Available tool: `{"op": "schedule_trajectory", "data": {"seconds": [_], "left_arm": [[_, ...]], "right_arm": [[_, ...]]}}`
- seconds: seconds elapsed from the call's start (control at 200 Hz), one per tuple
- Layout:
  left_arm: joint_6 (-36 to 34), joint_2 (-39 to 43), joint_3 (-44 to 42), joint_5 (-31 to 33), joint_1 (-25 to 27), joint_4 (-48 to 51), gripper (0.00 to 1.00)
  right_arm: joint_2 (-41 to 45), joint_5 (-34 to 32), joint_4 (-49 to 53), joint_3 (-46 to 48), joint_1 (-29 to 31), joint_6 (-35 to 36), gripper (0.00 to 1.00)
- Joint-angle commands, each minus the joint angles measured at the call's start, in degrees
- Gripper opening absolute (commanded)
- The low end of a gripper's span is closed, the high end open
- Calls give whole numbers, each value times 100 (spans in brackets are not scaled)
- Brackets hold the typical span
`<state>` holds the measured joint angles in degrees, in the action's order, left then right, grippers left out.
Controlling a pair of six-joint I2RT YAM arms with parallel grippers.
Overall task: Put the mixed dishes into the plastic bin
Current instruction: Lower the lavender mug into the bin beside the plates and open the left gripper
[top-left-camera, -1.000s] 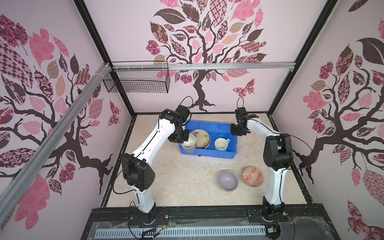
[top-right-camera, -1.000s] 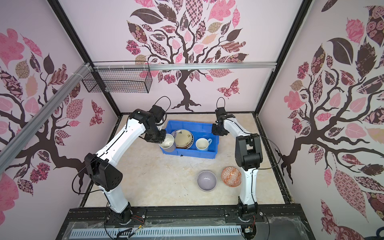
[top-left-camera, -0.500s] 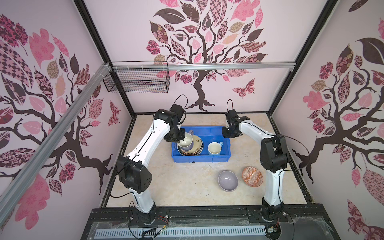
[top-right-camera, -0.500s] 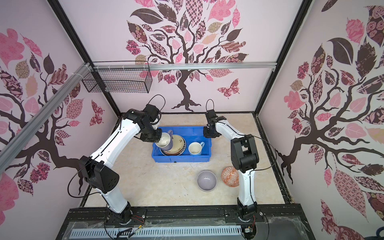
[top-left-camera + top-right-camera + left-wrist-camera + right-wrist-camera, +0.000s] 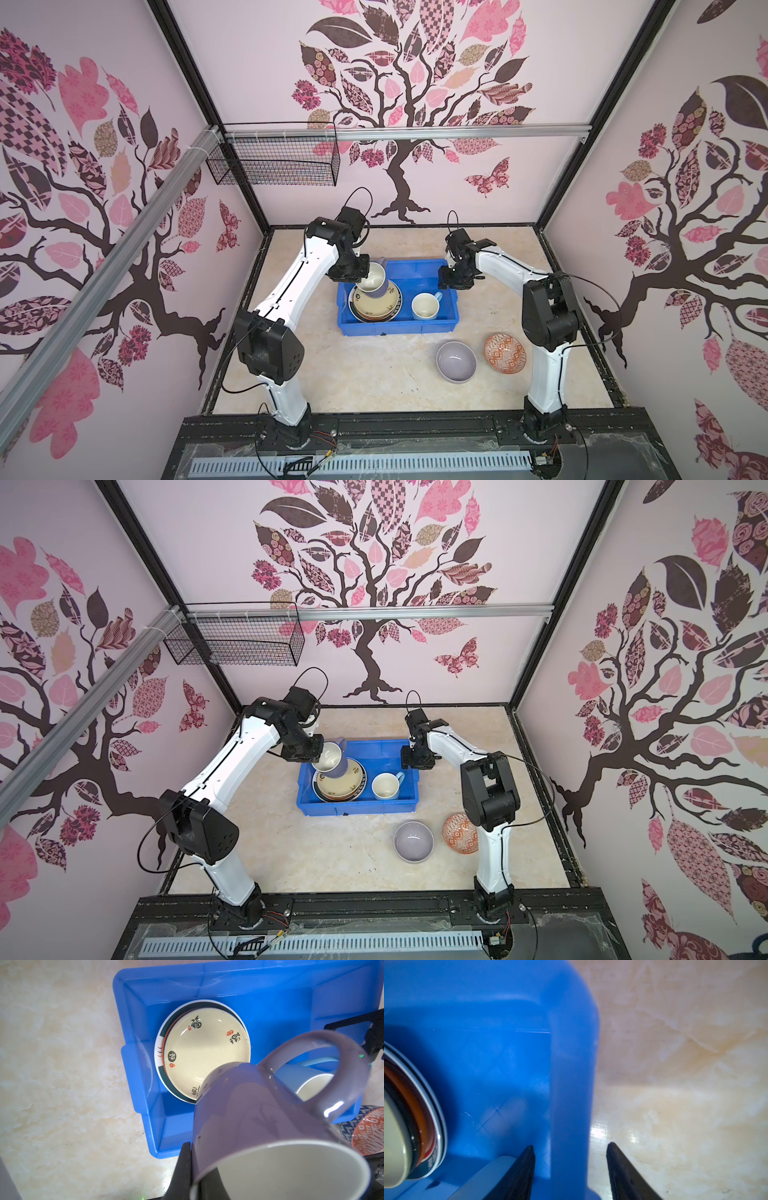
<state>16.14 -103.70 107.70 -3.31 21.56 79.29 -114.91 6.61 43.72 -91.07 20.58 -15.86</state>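
The plastic bin (image 5: 399,327) (image 5: 357,806) is a blue tub holding a stack of plates (image 5: 376,307) (image 5: 205,1047) and a light-blue mug (image 5: 424,306) (image 5: 299,1078). My left gripper (image 5: 365,270) (image 5: 194,1159) is shut on the wall of a lavender mug (image 5: 374,282) (image 5: 332,759) (image 5: 259,1109), which hangs tilted over the plates. My right gripper (image 5: 453,284) (image 5: 570,1147) is open. Its fingers straddle the bin's end wall (image 5: 571,1084) without pinching it. On the table in front lie a lavender bowl (image 5: 456,360) (image 5: 413,840) and an orange patterned bowl (image 5: 505,351) (image 5: 459,833).
A black wire basket (image 5: 274,162) hangs on the back-left rail, well above the table. Black frame rails border the marble tabletop. Both arm bases stand at the front edge, and the right arm's elbow rises beside the orange patterned bowl.
The bin slid left across the table with my right gripper on its end wall, and that gripper has now opened. My left gripper moved slightly left with the lavender mug.
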Motion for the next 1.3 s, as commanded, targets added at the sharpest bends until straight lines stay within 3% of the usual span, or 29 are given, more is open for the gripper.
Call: {"op": "schedule_trajectory", "data": {"seconds": [0.0,0.065,0.14,0.185,0.385,0.695,1.295], "left_arm": [[39,-242,634,-136,111,-290,1],[51,-452,874,-20,243,-264,1],[69,-681,1098,2,364,-255,1],[82,-813,1190,23,435,-261,0],[92,-1371,1604,8,636,-288,0],[104,-2233,2510,-151,889,-170,0],[144,-3140,2940,-52,1192,-317,0]], "right_arm": [[664,-128,140,-138,-51,-34,71],[793,-184,158,-250,-142,-113,84],[927,-204,186,-353,-266,-165,91],[1014,-290,210,-371,-337,-188,99],[1577,-588,127,70,-714,-458,99],[2736,-975,-224,1229,-731,-540,99],[3723,-1124,11,2126,-739,-427,100]]}}
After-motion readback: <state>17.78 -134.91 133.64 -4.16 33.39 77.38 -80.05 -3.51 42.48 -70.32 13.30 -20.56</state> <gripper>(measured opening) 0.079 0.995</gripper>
